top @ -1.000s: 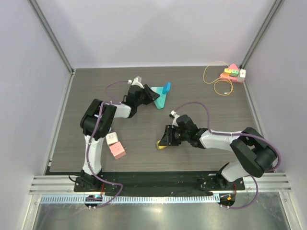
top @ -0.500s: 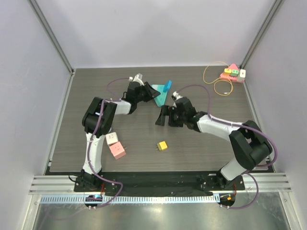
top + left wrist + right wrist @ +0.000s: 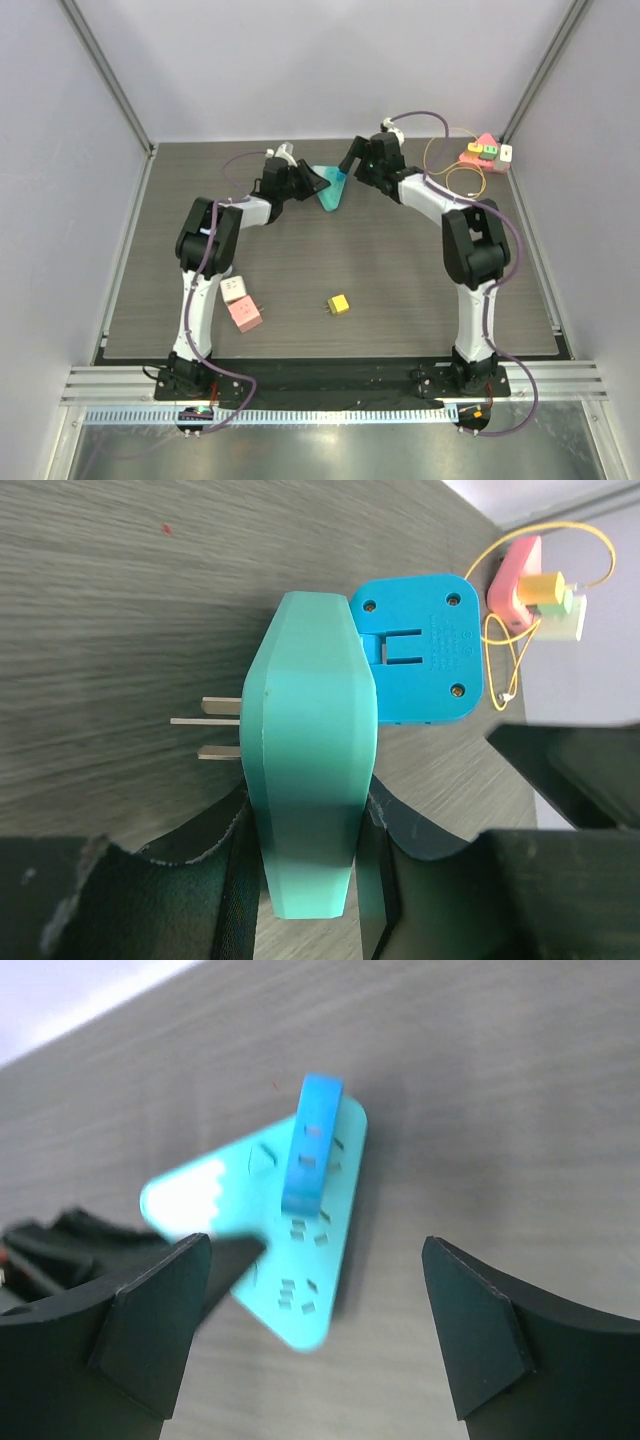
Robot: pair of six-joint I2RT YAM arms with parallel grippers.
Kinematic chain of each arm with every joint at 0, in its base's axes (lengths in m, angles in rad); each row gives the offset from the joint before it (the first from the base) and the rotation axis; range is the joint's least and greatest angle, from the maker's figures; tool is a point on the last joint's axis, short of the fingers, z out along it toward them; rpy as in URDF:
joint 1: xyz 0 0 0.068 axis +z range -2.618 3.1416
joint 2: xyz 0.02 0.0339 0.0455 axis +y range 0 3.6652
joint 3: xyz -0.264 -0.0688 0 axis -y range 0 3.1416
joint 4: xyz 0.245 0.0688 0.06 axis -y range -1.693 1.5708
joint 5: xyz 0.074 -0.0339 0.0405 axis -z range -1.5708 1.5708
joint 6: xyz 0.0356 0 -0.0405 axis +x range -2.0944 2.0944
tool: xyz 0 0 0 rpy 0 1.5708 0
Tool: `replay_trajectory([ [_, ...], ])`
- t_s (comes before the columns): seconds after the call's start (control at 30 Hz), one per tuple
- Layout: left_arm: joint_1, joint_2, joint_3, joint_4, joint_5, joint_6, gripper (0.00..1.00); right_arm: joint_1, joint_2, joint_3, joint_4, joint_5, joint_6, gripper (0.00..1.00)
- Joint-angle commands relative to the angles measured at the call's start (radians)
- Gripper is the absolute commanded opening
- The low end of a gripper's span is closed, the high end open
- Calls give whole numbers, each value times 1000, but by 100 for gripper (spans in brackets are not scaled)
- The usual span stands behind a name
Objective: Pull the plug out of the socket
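**Plug not yet pulled: socket secured, pulling hand not yet on the plug**

Item under inspection: the teal socket (image 3: 305, 750), a flat triangular adapter, lies toward the far middle of the table (image 3: 400, 290). The blue plug (image 3: 312, 1145) is seated in its face and stands proud of it. No gap between plug body and socket face can be made out in either wrist view. Finding: the separation has not taken place.

Left gripper (image 3: 310, 815): clamped on the middle of one edge of the socket, one finger on each flat side. The socket's own metal prongs project clear on the side away from the plug. The bracing half of the job appears to be in place.

Right gripper (image 3: 315, 1260): jaws spread wide, nothing between them. It hangs above the plug, which shows in the gap between the two fingers. It does not touch the plug.

Outstanding, by judgement: bring the right gripper down over the plug, close on its narrow sides, and draw it straight off while the left holds firm.

Also noted: a yellow plug (image 3: 339, 304) lies loose on the table, well apart from the socket. A pink socket block (image 3: 485, 152) with a yellow cord sits at the far right corner.
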Motion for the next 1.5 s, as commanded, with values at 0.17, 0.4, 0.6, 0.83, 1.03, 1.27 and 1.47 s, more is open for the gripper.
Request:
replay_trajectory([
  [0.17, 40, 75, 34, -60, 24, -27, 0, 9, 226, 265, 91, 31, 89, 81],
  [0.4, 39, 75, 33, -74, 4, -21, 0, 5, 329, 377, 94, 35, 77, 66],
  [0.6, 39, 43, -9, -75, -57, -4, 0, 8, 358, 377, 107, 34, 86, 54],
  [0.83, 33, 53, -9, -75, -60, -7, 0, 23, 386, 374, 136, 2, 127, 40],
  [1.03, 34, 56, -1, -86, -60, -4, 0, 25, 398, 371, 143, 11, 127, 40],
  [1.27, 36, 64, 13, -109, -56, -7, 0, 22, 392, 368, 151, -12, 133, 34],
  [1.47, 36, 67, 16, -123, -66, -10, 0, 19, 337, 348, 150, 12, 106, 21],
])
